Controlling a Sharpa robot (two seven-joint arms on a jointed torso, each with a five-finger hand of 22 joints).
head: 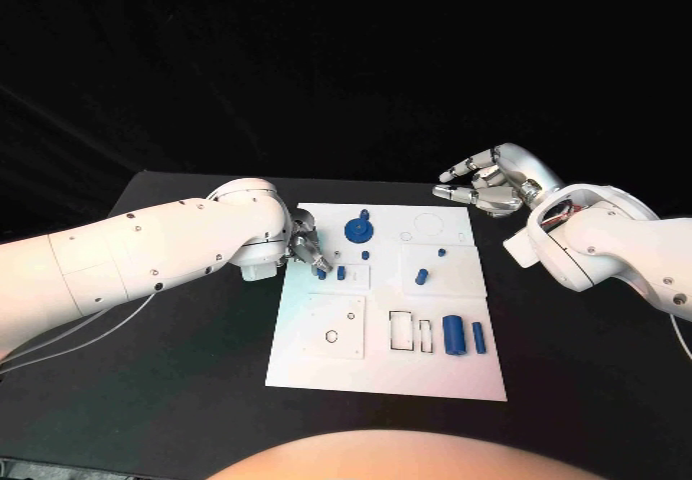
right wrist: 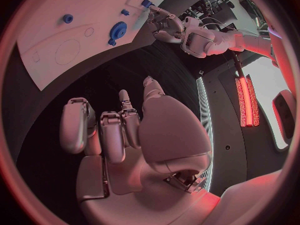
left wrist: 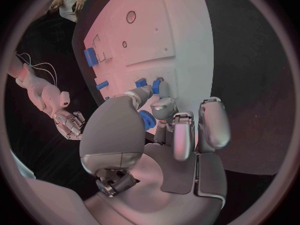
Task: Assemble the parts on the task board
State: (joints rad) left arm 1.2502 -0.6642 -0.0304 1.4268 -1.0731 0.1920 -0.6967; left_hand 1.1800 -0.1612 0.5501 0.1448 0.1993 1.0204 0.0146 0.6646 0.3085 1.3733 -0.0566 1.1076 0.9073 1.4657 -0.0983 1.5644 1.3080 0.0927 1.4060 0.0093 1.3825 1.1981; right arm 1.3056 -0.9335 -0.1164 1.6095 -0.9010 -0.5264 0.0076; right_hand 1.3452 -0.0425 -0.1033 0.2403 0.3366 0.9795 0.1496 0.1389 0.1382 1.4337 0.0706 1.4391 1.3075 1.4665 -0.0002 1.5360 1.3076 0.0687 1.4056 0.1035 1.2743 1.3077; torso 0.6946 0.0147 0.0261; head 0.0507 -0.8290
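While the head view looks down on the black tabletop (head: 173,350), the white task board (head: 382,370) lies at its middle. Left robot hand (head: 306,255) sits at the board's left edge, fingertips down on a small blue part (head: 320,270); a second small blue piece (head: 342,272) lies just beside it. A blue gear-like part (head: 359,232) sits near the board's far edge, a short blue peg (head: 421,275) stands toward the middle, and two blue cylinders (head: 454,335) lie side by side near the right edge, beside white rectangular slots. Right robot hand (head: 488,185) hangs off the board beyond its far right corner, fingers curled inward, holding nothing.

Left wrist view: left robot hand (left wrist: 164,122) pinches a small blue part (left wrist: 147,119) between thumb and a finger, close over the task board (left wrist: 181,30). Another blue piece (left wrist: 157,86) lies at the fingertips, and further blue pieces (left wrist: 91,57) lie along the board.

Right wrist view: right robot hand (right wrist: 128,135) is curled with nothing in it, over dark tabletop. Task board (right wrist: 56,30) lies beyond, with the blue gear-like part (right wrist: 117,33) on it. Left robot hand (right wrist: 164,24) reaches the board's edge at a small blue part (right wrist: 146,3).
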